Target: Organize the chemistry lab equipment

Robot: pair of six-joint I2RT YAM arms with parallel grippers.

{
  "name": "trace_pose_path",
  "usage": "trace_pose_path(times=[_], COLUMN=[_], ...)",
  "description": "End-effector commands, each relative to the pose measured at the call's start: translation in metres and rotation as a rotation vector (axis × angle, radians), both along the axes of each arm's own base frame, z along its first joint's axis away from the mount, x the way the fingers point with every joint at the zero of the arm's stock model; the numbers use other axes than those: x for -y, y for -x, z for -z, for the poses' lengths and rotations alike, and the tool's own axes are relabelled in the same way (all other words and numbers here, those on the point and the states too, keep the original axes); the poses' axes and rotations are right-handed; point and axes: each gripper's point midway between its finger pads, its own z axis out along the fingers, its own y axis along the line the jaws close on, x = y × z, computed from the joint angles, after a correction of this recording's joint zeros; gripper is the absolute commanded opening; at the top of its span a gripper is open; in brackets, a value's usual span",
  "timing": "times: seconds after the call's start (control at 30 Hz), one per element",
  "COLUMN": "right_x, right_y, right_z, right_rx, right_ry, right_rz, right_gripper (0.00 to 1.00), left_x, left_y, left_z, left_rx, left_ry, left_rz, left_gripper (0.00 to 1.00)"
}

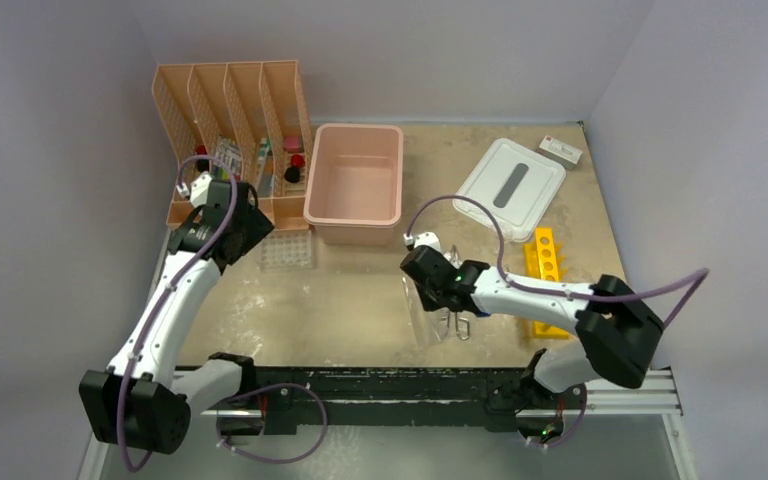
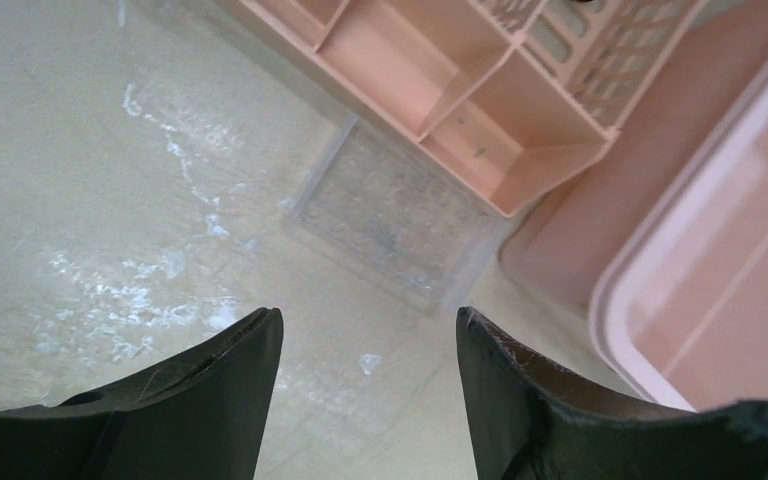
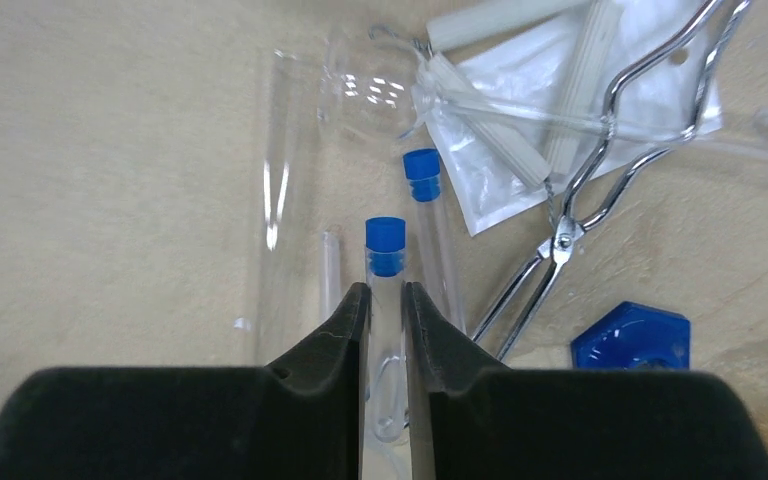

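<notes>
My right gripper (image 3: 385, 290) (image 1: 428, 290) is shut on a clear blue-capped tube (image 3: 385, 245), which stands out ahead between the jaws. A second blue-capped tube (image 3: 422, 180) lies just to its right. A thin clear rod (image 3: 331, 270) and a wide clear cylinder (image 3: 285, 200) lie to its left. The metal forceps (image 3: 600, 170) (image 1: 457, 322) rest partly on a small clear bag (image 3: 550, 120). My left gripper (image 2: 370, 320) (image 1: 250, 225) hangs open and holds nothing, just short of the clear multi-hole tray (image 2: 395, 215) (image 1: 287, 250). The yellow holed rack (image 1: 545, 262) lies at the right.
The pink bin (image 1: 357, 130) stands at the back centre, with the peach slotted organizer (image 1: 230, 100) to its left holding small items. A white lid (image 1: 480, 185) and a small white box (image 1: 561, 150) lie at the back right. A blue hexagonal piece (image 3: 632, 340) sits beside the forceps.
</notes>
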Motion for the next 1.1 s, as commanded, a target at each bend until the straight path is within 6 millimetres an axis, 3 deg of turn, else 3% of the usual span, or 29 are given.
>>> trace_pose_path(times=[0.0, 0.13, 0.27, 0.33, 0.43, 0.53, 0.67, 0.87, 1.07], right_x=[-0.022, -0.05, -0.08, -0.095, -0.118, -0.132, -0.151, -0.165, -0.166], right_y=[-0.023, -0.025, -0.027, -0.028, -0.032, -0.036, -0.031, -0.032, -0.034], right_z=[-0.073, -0.127, -0.179, -0.203, -0.237, -0.259, -0.276, -0.284, -0.277], right_rx=[0.16, 0.251, 0.353, 0.401, 0.457, 0.507, 0.513, 0.506, 0.488], right_ry=[-0.145, -0.323, -0.483, -0.545, -0.616, -0.666, -0.734, -0.732, -0.712], right_rz=[-0.035, -0.16, -0.285, -0.349, -0.438, -0.477, -0.553, -0.622, -0.633], right_gripper=[0.16, 0.17, 0.16, 0.17, 0.16, 0.16, 0.16, 0.16, 0.16], left_x=[0.014, 0.049, 0.108, 0.129, 0.144, 0.167, 0.2, 0.21, 0.212], left_y=[-0.015, -0.024, -0.024, -0.021, -0.017, -0.01, -0.002, 0.015, 0.038], left_z=[-0.062, -0.108, -0.144, -0.153, -0.163, -0.169, -0.167, -0.132, -0.129], left_rx=[0.221, 0.394, 0.505, 0.517, 0.544, 0.56, 0.534, 0.371, 0.336], left_ry=[0.075, 0.198, 0.41, 0.508, 0.55, 0.641, 0.709, 0.654, 0.667], left_rz=[0.066, 0.238, 0.516, 0.6, 0.663, 0.733, 0.808, 0.894, 0.982], left_gripper=[0.64, 0.65, 0.68, 0.72, 0.76, 0.75, 0.69, 0.54, 0.46])
